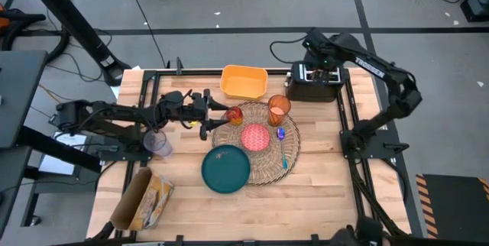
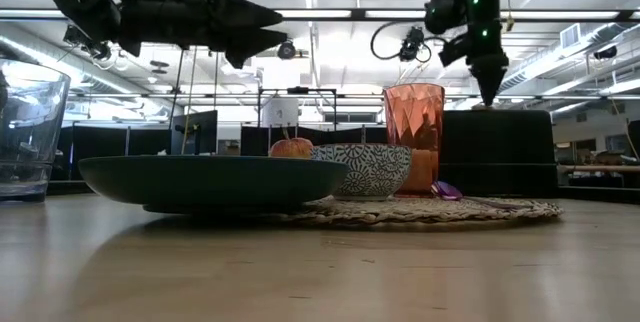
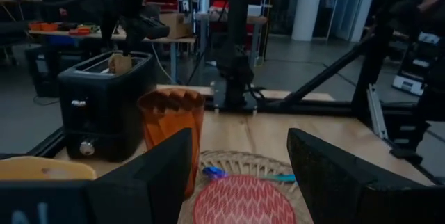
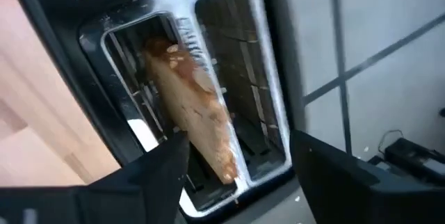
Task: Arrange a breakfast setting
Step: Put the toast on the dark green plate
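The round straw placemat (image 1: 260, 148) holds the pink bowl (image 1: 255, 137), the orange cup (image 1: 279, 106), the blue-green spoon (image 1: 283, 154) and the orange-red fruit (image 1: 234, 114) at its far left rim. The teal plate (image 1: 226, 168) overlaps the mat's near left edge. My left gripper (image 1: 218, 116) hangs open and empty in the air just left of the fruit; its wrist view (image 3: 240, 175) looks over the bowl (image 3: 243, 202) and cup (image 3: 170, 130). The toast slice (image 4: 195, 113) stands in a slot of the black toaster (image 1: 313, 82). My right gripper (image 4: 240, 175) is open just above it, touching nothing.
A yellow tray (image 1: 244, 82) stands at the far edge, left of the toaster. A clear glass (image 1: 158, 144) stands left of the plate. A bread bag (image 1: 145, 200) lies at the near left corner. Bare wood shows at the near right.
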Controlling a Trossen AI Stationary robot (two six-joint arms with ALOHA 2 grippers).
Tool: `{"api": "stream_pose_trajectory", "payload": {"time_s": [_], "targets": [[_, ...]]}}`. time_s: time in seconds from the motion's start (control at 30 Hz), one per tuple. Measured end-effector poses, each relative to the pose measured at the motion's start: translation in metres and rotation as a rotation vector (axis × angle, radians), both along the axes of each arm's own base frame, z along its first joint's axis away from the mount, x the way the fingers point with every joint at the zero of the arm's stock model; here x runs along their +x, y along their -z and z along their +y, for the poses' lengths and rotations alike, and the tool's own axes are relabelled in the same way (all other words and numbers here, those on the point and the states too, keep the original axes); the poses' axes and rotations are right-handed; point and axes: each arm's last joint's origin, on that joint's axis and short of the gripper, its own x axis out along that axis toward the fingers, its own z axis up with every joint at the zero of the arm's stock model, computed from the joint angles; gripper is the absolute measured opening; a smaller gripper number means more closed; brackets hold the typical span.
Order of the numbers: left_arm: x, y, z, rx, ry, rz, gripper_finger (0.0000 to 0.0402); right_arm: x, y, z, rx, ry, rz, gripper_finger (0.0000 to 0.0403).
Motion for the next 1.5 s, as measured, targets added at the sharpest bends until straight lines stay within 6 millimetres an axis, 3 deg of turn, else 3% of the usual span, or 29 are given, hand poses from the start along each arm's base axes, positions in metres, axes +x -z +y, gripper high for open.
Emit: {"api": "stream_pose_trajectory", "payload": {"time_s": [0.3,0.57,0.87,0.97,1.27,1.5], "targets": [[-0.016,-0.016,-0.005,0.017,0.002,0.008,0.0244,0.003,0.020,-0.019,0.108,-0.044,0.015,0.0197],[-0.021,-0.018,-0.006,0.011,0.003,0.026,0.0244,0.004,0.022,-0.017,0.193,-0.091,-0.051,0.0132],[-0.021,-0.018,-0.006,0.003,0.003,0.027,0.0244,0.006,0.026,-0.020,0.218,-0.112,-0.055,0.0023],[-0.021,-0.018,-0.006,-0.001,0.004,0.027,0.0244,0.005,0.024,-0.019,0.215,-0.109,-0.056,0.0014],[-0.022,-0.020,-0.007,0.003,0.003,0.014,0.0244,-0.004,-0.007,0.010,0.087,-0.148,-0.050,0.0013],[-0.022,-0.022,-0.006,0.000,0.000,-0.007,0.0244,-0.013,-0.047,0.050,-0.103,-0.205,-0.220,0.0015]]}}
